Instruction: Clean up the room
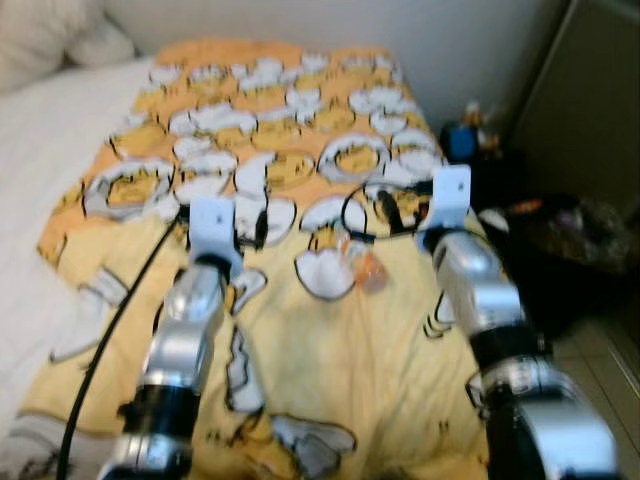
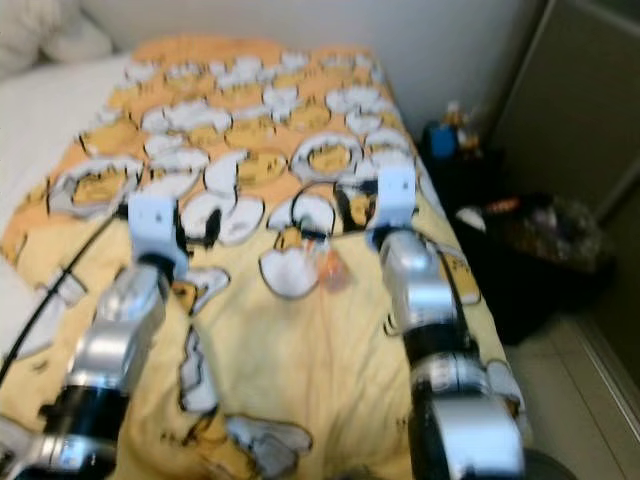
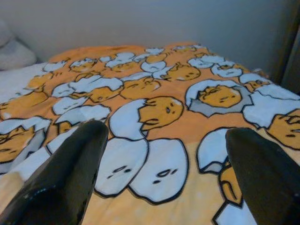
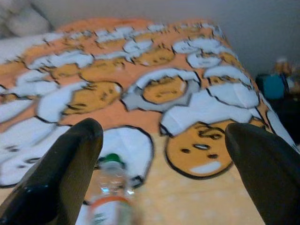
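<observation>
A small clear plastic bottle (image 1: 368, 268) with an orange label lies on the yellow and orange cartoon-egg blanket (image 1: 330, 350) that covers the bed. Both silver arms reach forward over the blanket, one on each side of the bottle. My left gripper (image 3: 166, 133) is open and hovers low over the egg prints, with nothing between its fingers. My right gripper (image 4: 164, 129) is also open. In its wrist view the bottle (image 4: 110, 197), green cap towards the wall, lies close beside one black finger (image 4: 61, 178), seen through the gap.
White pillows (image 1: 50, 40) and a white sheet (image 1: 60, 150) lie at the bed's left. A dark bin (image 1: 565, 250) full of rubbish stands on the tiled floor (image 1: 600, 345) right of the bed. A blue object (image 1: 460, 140) sits in the corner. A black cable (image 1: 110, 330) trails along my left arm.
</observation>
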Controlling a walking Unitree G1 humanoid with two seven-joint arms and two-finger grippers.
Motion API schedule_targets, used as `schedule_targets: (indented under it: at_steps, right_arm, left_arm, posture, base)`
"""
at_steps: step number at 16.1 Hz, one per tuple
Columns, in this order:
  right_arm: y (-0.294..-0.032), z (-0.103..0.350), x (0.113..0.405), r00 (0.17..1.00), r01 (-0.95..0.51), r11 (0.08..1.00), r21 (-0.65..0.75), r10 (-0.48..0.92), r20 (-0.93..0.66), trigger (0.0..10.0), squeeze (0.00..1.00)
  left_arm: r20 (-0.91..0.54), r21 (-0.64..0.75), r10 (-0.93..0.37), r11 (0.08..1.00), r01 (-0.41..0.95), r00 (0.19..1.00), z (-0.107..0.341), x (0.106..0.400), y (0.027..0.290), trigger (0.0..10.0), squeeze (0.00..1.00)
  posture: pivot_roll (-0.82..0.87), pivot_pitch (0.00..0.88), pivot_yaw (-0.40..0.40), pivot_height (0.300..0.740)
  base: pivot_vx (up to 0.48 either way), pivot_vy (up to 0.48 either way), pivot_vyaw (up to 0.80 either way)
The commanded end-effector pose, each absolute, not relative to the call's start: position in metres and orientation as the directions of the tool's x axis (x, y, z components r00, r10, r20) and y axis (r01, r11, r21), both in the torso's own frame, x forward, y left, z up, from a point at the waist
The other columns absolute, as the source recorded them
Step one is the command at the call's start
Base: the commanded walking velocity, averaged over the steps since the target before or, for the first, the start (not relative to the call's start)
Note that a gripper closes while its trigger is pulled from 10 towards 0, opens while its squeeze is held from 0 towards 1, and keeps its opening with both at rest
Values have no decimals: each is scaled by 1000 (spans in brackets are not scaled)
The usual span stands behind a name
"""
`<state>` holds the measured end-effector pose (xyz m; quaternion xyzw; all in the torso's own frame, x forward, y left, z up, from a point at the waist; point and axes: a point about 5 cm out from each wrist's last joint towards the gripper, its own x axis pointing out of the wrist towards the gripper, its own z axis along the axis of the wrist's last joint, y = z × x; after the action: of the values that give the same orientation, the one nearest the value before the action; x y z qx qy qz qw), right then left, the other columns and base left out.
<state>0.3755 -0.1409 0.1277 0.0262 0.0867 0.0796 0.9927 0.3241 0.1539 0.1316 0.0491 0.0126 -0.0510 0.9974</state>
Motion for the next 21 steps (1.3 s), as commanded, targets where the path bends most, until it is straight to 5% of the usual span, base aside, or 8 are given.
schedule_targets:
  at_steps: [1,5,6,7,12,21]
  right_arm:
    - [-148,117,377,965,-104,991,85,121,-232,10000,1000]
    - [-125,107,383,917,-130,991,28,130,-378,10000,1000]
    - [-123,105,382,908,-133,991,23,131,-398,10000,702]
    - [-123,105,383,902,-106,994,11,101,-419,10000,0]
    - [-122,125,393,936,-40,998,-42,23,-352,10000,0]
    - [-136,82,372,861,82,993,81,-30,-507,10000,0]
  left_arm:
    - [-50,95,-87,991,92,995,136,320,164,10000,0]
    - [-93,147,-31,988,45,995,149,303,197,10000,0]
    - [-96,147,-31,988,45,995,150,299,197,10000,0]
    - [-103,146,-35,988,50,994,153,293,197,10000,0]
    - [-112,175,-35,983,54,993,160,278,203,10000,0]
    - [-212,188,-27,980,67,977,165,240,207,10000,0]
  posture:
    - [173,0,8,740]
    - [280,59,9,740]
    - [289,77,3,740]
    - [299,105,-3,740]
    - [327,169,-4,740]
    - [418,264,15,740]
  base:
    - [0,0,0]
    - [0,0,0]
    - [0,0,0]
    - [0,0,0]
    - [0,0,0]
    - [0,0,0]
